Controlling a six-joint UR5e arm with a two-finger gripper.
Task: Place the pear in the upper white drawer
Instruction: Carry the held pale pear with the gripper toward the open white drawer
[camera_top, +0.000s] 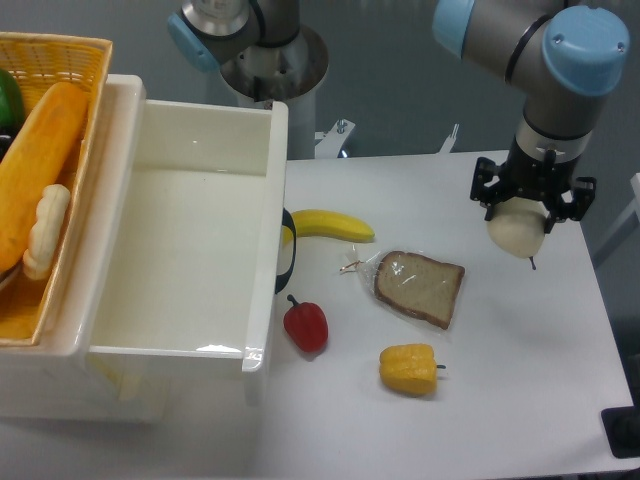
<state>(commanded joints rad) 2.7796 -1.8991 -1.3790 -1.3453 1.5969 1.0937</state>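
Note:
The pear (514, 233) is pale cream-white and roundish, with a thin dark stem pointing down. It hangs in my gripper (530, 213) above the right side of the table, clear of the surface. My gripper is shut on it, dark fingers (484, 192) on either side. The upper white drawer (262, 180) stands open at the left, a deep glossy white box, empty inside, with a dark loop handle (287, 250) on its front. The pear is far to the right of the drawer.
A yellow banana (330, 225) lies by the drawer's handle. A red pepper (306, 326), a bagged bread slice (418, 288) and a yellow bell pepper (409, 369) lie mid-table. A woven yellow basket (60, 60) with food sits at far left.

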